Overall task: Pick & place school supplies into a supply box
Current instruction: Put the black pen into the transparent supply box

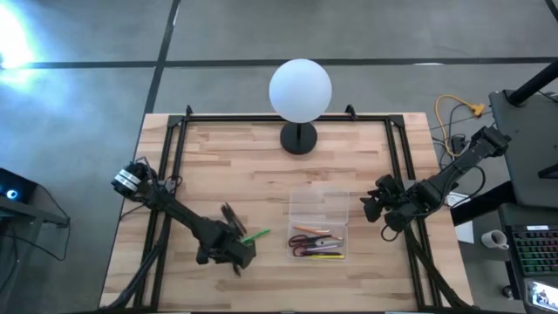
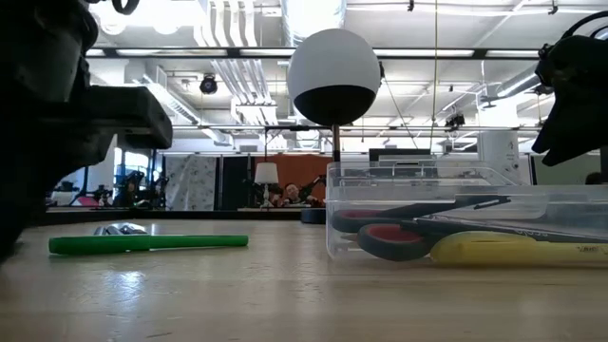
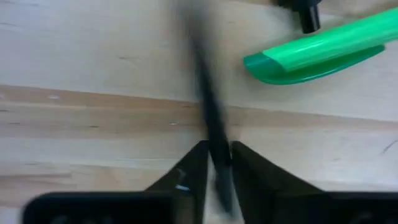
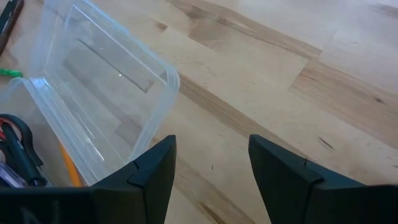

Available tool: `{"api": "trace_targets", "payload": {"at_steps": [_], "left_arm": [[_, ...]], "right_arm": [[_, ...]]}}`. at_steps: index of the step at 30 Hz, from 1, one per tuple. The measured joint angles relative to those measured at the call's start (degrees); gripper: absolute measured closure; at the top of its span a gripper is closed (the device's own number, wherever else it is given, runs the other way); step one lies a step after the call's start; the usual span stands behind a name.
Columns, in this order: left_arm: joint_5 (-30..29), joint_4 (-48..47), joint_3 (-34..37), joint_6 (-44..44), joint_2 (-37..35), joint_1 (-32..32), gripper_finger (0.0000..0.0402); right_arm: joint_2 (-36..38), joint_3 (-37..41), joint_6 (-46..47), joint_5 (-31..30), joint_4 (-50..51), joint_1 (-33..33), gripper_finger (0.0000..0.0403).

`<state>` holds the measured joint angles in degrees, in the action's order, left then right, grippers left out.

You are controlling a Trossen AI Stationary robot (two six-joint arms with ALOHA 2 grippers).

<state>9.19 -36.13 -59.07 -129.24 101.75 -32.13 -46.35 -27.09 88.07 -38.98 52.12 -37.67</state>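
My left gripper (image 3: 219, 165) stands over the table's near left part, pointing down, its fingers closed in on a thin black pen (image 3: 208, 93). A green pen (image 3: 323, 53) lies flat on the wood just beside it (image 1: 255, 235), with another black pen end (image 3: 305, 12) close by. The clear supply box (image 1: 318, 228) sits right of centre and holds red-handled scissors (image 2: 389, 237), a yellow pen (image 2: 513, 249) and other pens. My right gripper (image 4: 211, 162) hangs open beside the box's right side (image 1: 375, 205), holding nothing. My left gripper pinches the black pen's shaft (image 3: 217, 155) between its two fingers, which come from above, pointing down, and lie across the pen. The pen runs on past the fingertips over the wood; it is blurred, so whether it rests on the table I cannot tell.
A white globe lamp (image 1: 300, 87) on a black base stands at the table's far middle. The box's clear lid (image 1: 318, 202) lies open on its far side. Bare wood lies between the green pen and the box, and along the near edge.
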Motion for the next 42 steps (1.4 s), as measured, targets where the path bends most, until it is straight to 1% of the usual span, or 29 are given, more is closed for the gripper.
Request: {"api": "trace_targets", "payload": {"at_steps": [2, 4, 8, 12, 15, 17, 20, 23, 27, 29, 31, 33, 35, 38, 41, 42], "left_arm": [[0.02, -0.39, 0.04, 0.65, 0.00, -0.03, 0.0377], [-0.02, -0.79, 0.04, 0.79, 0.00, -0.03, 0.0389], [0.20, -1.60, 0.18, 2.16, 0.07, -0.08, 0.0383], [0.16, -2.58, -0.30, 2.33, 0.11, -0.08, 0.0391], [-0.25, -3.38, -1.37, 3.53, 0.21, -0.10, 0.0391], [-0.70, -5.63, -2.65, 4.48, 0.38, -0.12, 0.0391], [-2.61, -12.79, -5.92, 5.77, 0.61, -0.12, 0.0391], [-4.51, -18.18, -11.46, 8.31, 0.48, -0.12, 0.0392], [-10.62, -25.55, -19.23, 12.74, 0.48, -0.11, 0.0392], [-12.67, -29.19, -22.33, 14.04, 0.33, 0.23, 0.0392], [-17.92, -29.89, -24.64, 19.49, 0.33, 0.40, 0.0392], [-23.47, -25.87, -27.35, 28.91, 0.35, 1.24, 0.0392], [-26.77, -20.45, -28.95, 40.14, 0.22, 3.29, 0.0392], [-27.31, -10.84, -31.02, 54.59, 1.35, 8.16, 0.0392], [-27.22, -7.90, -34.97, 67.86, 4.91, 13.00, 0.0392], [-26.37, -7.50, -36.80, 72.59, 6.36, 14.27, 0.0392]], "right_arm": [[0.00, 0.00, -0.11, -0.01, 0.02, 0.00, 0.0211], [0.00, 0.00, -0.19, 0.00, 0.03, 0.00, 0.0211], [0.00, 0.00, -0.20, 0.02, 0.07, 0.00, 0.0211], [0.00, 0.00, -1.07, 0.04, 0.13, 0.00, 0.0211], [0.00, 0.00, -1.53, 0.07, 0.21, 0.00, 0.0211], [0.00, 0.00, -1.53, 0.05, 0.34, 0.00, 0.0211], [0.00, 0.00, -1.77, 0.04, 0.50, 0.00, 0.0211], [0.00, 0.00, -1.77, 0.02, 1.21, 0.00, 0.0211], [0.00, 0.00, -1.81, -0.01, 2.49, 0.00, 0.0211], [0.02, 0.00, -1.83, -0.02, 3.23, 0.00, 0.0211], [0.02, 0.00, -2.54, -0.02, 3.39, 0.00, 0.0211], [0.02, 0.00, -4.05, -0.03, 3.39, 0.00, 0.0211], [0.05, 0.00, -6.71, -0.02, 3.36, -0.01, 0.0211], [0.24, -0.22, -11.35, 0.18, 3.40, -0.03, 0.0211], [0.24, -1.33, -13.86, 0.23, 3.39, -0.04, 0.0211], [0.22, -1.86, -14.11, 0.22, 3.33, -0.04, 0.0211]]}}
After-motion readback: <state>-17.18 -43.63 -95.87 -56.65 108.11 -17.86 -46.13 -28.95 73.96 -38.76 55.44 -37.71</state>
